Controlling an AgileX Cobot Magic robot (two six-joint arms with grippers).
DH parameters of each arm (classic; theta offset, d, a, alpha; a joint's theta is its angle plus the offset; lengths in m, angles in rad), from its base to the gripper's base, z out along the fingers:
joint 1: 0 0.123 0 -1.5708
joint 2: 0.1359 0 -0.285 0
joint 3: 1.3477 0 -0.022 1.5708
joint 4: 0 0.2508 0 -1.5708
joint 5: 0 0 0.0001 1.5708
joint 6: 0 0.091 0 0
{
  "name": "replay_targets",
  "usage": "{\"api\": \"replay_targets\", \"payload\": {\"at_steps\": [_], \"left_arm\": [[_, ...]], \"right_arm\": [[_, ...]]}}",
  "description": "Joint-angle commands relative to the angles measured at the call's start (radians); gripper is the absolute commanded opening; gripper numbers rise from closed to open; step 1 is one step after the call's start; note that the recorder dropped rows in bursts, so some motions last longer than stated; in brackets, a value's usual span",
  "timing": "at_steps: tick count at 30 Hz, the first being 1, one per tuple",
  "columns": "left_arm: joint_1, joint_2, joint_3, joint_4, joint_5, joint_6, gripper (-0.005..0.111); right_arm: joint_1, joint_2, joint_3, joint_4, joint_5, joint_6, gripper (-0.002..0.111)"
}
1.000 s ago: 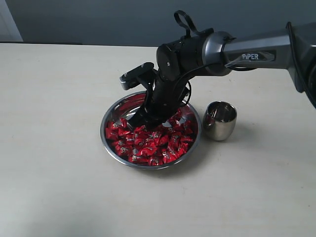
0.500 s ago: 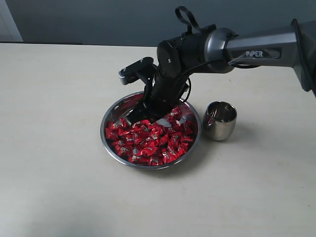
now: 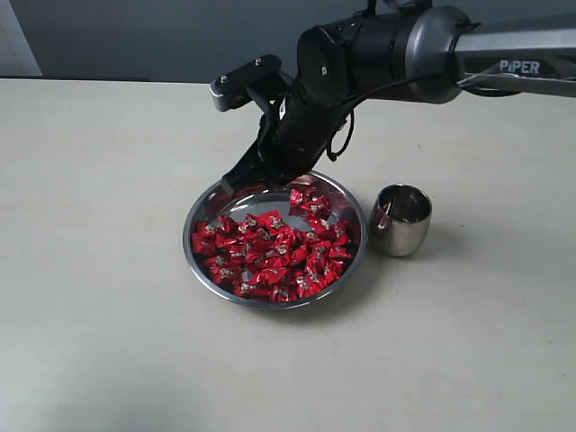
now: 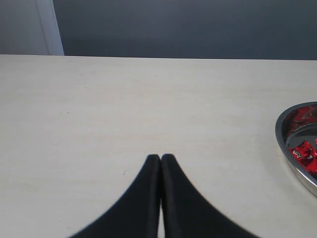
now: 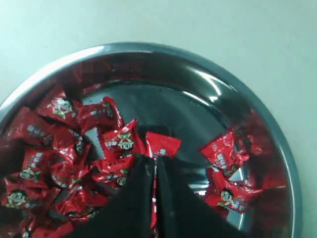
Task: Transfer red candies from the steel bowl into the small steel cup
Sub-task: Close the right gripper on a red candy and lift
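Lifting off the heap in the steel bowl (image 3: 189,250), my right tool (image 5: 155,162) now hangs above it, holding nothing. Next stop is the heap, for a red candy to put in the small steel cup (image 3: 401,225), just beside the bowl. My left tool (image 4: 160,158) is pressed together over bare worktop (image 4: 124,99).

A pale cream, matte table (image 3: 108,342) fills the scene under soft light. Behind it stands a dark grey-blue wall (image 3: 180,36), a white strip (image 3: 16,40) at its left end.
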Motion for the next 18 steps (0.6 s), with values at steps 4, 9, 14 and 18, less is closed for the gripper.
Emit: {"api": "replay_targets", "payload": {"at_steps": [4, 9, 14, 18], "left_arm": [[-0.005, -0.007, 0.003, 0.0, -0.004, -0.002, 0.0], [-0.005, -0.007, 0.003, 0.0, -0.004, -0.002, 0.0], [-0.005, -0.007, 0.003, 0.0, -0.004, -0.002, 0.0], [-0.005, -0.007, 0.003, 0.0, -0.004, -0.002, 0.0]], "right_arm": [[-0.006, 0.075, -0.005, 0.0, -0.014, -0.028, 0.046], [-0.006, 0.106, -0.005, 0.003, -0.045, -0.025, 0.049], [-0.006, 0.139, -0.005, 0.001, -0.056, -0.021, 0.049], [-0.006, 0.142, -0.005, -0.001, -0.063, -0.021, 0.049]]}}
